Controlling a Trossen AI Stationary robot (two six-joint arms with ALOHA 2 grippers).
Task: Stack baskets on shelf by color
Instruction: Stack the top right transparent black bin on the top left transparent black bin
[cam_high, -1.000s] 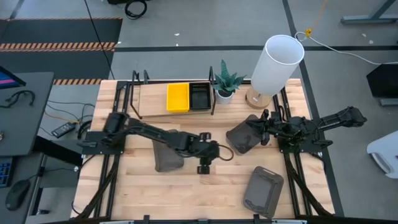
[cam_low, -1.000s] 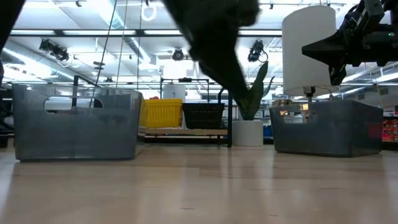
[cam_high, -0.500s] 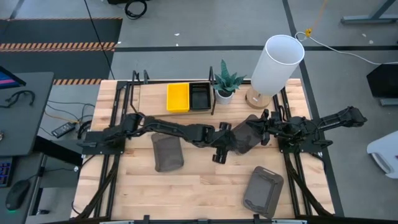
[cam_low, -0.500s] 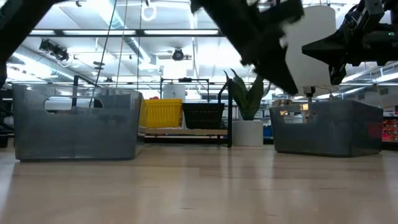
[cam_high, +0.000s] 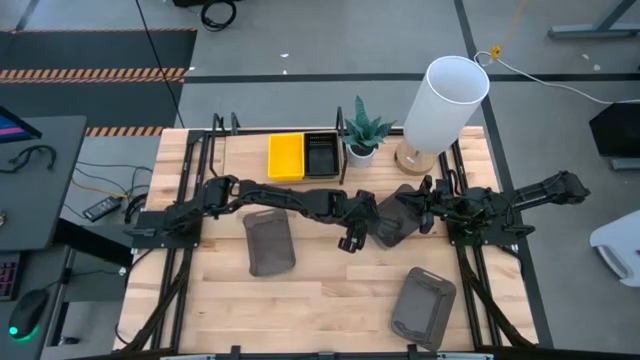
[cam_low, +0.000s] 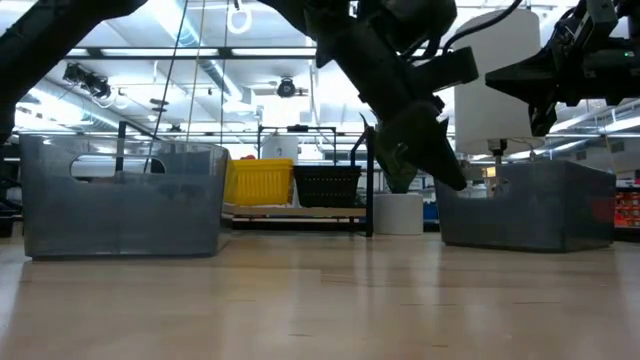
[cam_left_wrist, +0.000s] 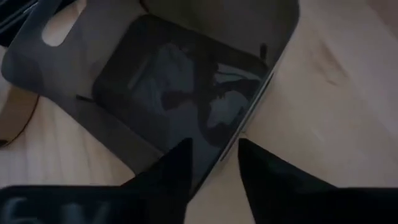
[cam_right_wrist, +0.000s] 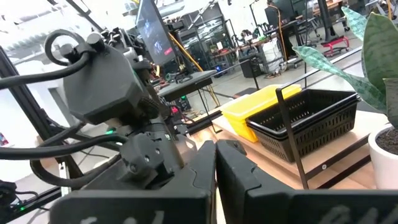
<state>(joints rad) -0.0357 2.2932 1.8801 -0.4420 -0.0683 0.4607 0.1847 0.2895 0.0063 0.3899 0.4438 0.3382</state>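
Note:
Three dark grey baskets rest on the tabletop: one left of centre (cam_high: 270, 242), one right of centre (cam_high: 397, 220), one near the front edge (cam_high: 423, 305). Yellow baskets (cam_high: 286, 157) and black baskets (cam_high: 321, 155) sit on the shelf (cam_high: 245, 165). My left gripper (cam_left_wrist: 213, 144) is open at the right-of-centre basket (cam_left_wrist: 168, 81), one finger inside its near-left wall (cam_left_wrist: 239, 134) and one outside, without plain contact. My right gripper (cam_right_wrist: 216, 149) is shut and hovers above that basket's right side (cam_high: 424, 205).
A white plant pot (cam_high: 362, 152) stands right of the shelf, and a tall white lamp (cam_high: 445, 100) stands at the far right corner. The shelf's black end rails (cam_high: 341, 150) rise beside the black baskets. Bare wood (cam_high: 330, 300) lies between the grey baskets at the front.
My left arm swung from beside the left grey basket toward the table's right, then dropped until its open fingers came down over the left wall of the right-of-centre grey basket. The baskets stayed in place.

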